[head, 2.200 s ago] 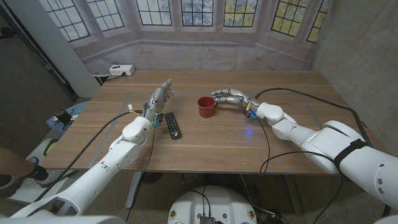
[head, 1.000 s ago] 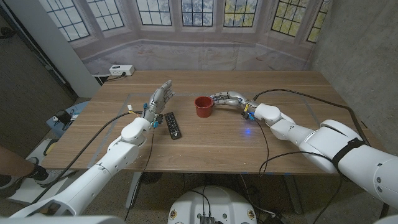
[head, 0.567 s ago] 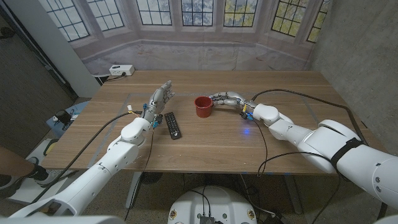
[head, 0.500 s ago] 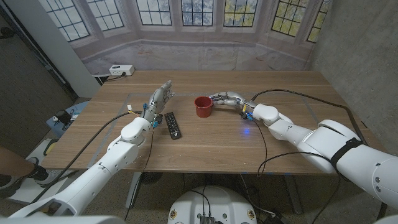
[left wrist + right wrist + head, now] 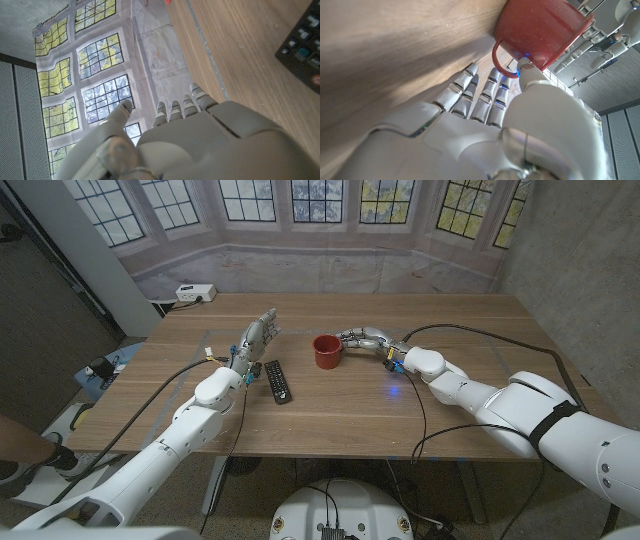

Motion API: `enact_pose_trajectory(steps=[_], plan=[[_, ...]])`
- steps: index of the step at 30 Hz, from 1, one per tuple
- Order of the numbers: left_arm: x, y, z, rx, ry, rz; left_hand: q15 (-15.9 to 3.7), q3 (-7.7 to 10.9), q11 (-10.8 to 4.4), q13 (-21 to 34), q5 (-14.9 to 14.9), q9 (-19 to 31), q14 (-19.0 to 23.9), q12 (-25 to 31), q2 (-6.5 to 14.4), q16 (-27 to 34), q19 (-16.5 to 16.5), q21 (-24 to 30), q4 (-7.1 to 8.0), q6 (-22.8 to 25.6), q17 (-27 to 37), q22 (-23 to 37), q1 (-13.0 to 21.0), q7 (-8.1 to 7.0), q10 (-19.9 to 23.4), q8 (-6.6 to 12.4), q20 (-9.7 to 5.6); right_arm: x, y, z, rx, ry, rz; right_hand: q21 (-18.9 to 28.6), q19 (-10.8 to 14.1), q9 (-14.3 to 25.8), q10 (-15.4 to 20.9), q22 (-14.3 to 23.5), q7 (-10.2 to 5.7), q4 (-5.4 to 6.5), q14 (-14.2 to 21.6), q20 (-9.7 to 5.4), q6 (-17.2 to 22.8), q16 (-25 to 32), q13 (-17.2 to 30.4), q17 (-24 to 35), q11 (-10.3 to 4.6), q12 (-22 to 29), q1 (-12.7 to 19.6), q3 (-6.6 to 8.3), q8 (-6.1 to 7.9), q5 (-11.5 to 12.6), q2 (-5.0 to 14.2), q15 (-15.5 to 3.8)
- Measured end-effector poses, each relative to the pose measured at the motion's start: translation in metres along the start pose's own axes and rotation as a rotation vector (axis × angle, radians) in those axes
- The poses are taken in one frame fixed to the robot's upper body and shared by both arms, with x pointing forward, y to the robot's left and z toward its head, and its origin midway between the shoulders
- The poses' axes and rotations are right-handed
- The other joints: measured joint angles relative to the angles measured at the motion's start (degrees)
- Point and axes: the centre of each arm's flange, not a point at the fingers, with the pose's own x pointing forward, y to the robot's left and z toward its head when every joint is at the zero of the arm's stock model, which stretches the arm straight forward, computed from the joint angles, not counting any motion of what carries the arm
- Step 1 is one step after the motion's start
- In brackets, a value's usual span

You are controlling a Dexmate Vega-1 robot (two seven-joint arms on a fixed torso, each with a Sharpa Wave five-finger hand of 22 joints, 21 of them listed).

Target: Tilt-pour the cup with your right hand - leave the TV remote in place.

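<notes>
A red cup (image 5: 326, 350) stands upright near the table's middle, its handle (image 5: 501, 56) turned toward my right hand (image 5: 366, 338). That hand reaches in from the right with its fingers (image 5: 481, 99) stretched out by the handle and its thumb tip against the cup (image 5: 540, 27) beside the handle; it does not grip it. The black TV remote (image 5: 277, 380) lies left of the cup. My left hand (image 5: 258, 335) stands raised just left of the remote, fingers apart and holding nothing. In the left wrist view, a corner of the remote (image 5: 302, 47) lies on the wood beyond that hand (image 5: 200, 137).
A white power box (image 5: 195, 293) sits at the table's (image 5: 330, 415) far left corner. Cables run along both arms and across the right half of the table. A small blue light (image 5: 398, 391) glows on the wood near my right wrist.
My right hand has crept left up to the cup's handle, and the cup has slid slightly left. The remote and my left hand have not moved.
</notes>
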Motion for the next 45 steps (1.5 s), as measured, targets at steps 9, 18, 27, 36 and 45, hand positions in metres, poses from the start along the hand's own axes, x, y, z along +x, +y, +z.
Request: enact_pose_trajectory(steps=[9, 18, 27, 36, 45], plan=[[0.0028, -0.0007, -0.0003, 0.0, 0.002, 0.0, -0.31, 0.24, -0.31, 0.0, 0.0, 0.3, 0.31, 0.0, 0.01, 0.0, 0.31, 0.0, -0.24, 0.22, 0.0, 0.0, 0.01, 0.22, 0.3, 0.0, 0.31, 0.0004, 0.0003, -0.0009, 0.0, 0.005, -0.006, 0.0, 0.41, 0.0, 2.85, -0.02, -0.47, 0.09, 1.72, -0.01, 2.47, 0.72, 0.0, 0.15, -0.4, 0.34, 0.75, -0.4, 0.61, 0.0, 0.3, -0.1], [0.0054, -0.0019, -0.0005, 0.002, 0.005, -0.005, -0.31, 0.4, -0.42, 0.0, 0.0, 0.29, 0.3, 0.0, 0.4, 0.0, 0.31, 0.0, -0.4, 0.72, 0.0, 0.0, 0.4, 0.11, 1.03, 0.0, 0.31, -0.0015, 0.0019, -0.0027, 0.001, 0.004, -0.01, -0.01, 0.5, -0.01, 4.56, -0.17, -0.68, 0.01, 2.86, -0.1, 4.3, 1.29, -0.01, 0.42, -0.7, 0.55, 1.21, -0.95, 1.05, 0.0, 0.77, -0.25], [0.0061, -0.0023, -0.0018, 0.002, 0.01, -0.007, -0.51, 0.4, -0.72, 0.0, 0.0, 0.29, 0.5, 0.22, 0.4, 0.0, 0.31, 0.0, -0.4, 1.33, 0.0, 0.0, 0.4, 0.1, 1.33, 0.0, 0.31, -0.0043, 0.0034, -0.0048, 0.003, 0.0, -0.014, -0.16, 1.03, -0.01, 6.52, -0.14, -1.09, 0.24, 3.79, 0.0, 6.14, 1.73, -0.01, 0.42, -1.22, 0.76, 2.21, -1.18, 1.49, 0.0, 1.15, -0.74], [0.0076, -0.0031, -0.0032, 0.0, 0.014, -0.011, -0.2, 0.55, -0.71, 0.0, 0.0, 0.29, 0.81, 0.21, 0.4, 0.0, 0.31, 0.0, -0.55, 1.91, 0.0, 0.0, 0.4, 0.15, 1.95, 0.0, 0.31, -0.0062, 0.0044, -0.0059, 0.003, -0.005, -0.021, 0.15, 1.55, -0.01, 9.6, -0.12, -0.74, 0.17, 4.81, -0.1, 8.92, 2.75, 0.28, 0.9, -0.99, 1.17, 3.03, -2.06, 1.9, 0.0, 1.53, -1.56], [0.0093, -0.0033, -0.004, -0.001, 0.016, -0.015, -0.21, 0.55, -0.71, 0.0, 0.0, 0.28, 0.82, 0.34, 0.4, 0.0, 0.3, 0.0, -0.55, 1.95, 0.0, 0.0, 0.4, 0.11, 1.94, 0.0, 0.31, -0.0072, 0.0048, -0.0061, -0.002, -0.01, -0.035, 0.77, 2.35, -0.01, 12.85, 0.14, -0.46, 0.24, 7.42, -0.11, 12.69, 3.99, 0.28, 1.27, -0.79, 1.83, 4.21, -2.76, 2.94, 0.0, 2.26, -2.25]])
